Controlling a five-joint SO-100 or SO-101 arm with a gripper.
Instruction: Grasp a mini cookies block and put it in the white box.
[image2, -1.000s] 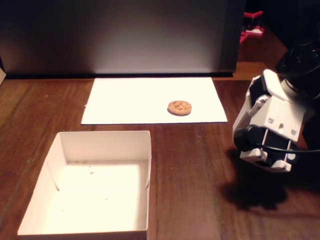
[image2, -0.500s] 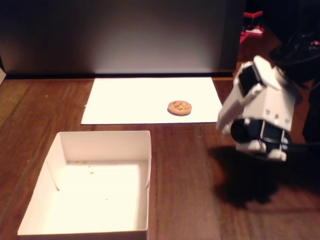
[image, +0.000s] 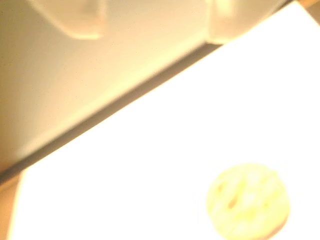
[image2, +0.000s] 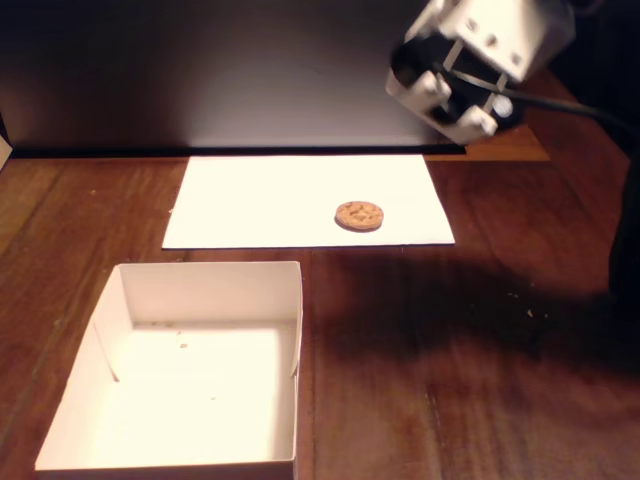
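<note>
Arm movement: since the earlier fixed-view frames the arm has risen from low at the right of the worktop to high at the upper right, above the far edge of the paper sheet
Cookie position: the mini cookies block lies flat on the paper sheet, right of its centre, untouched
Fingers: in the wrist view you see two blurred fingers apart at the top edge, nothing between them
Key relation: in the wrist view the cookie sits low and right, well apart from the fingers; expect to descend and advance toward it
Cookie axis: round, so no long axis constrains your wrist angle
Destination: the white box stands empty, near left in the fixed view
</note>
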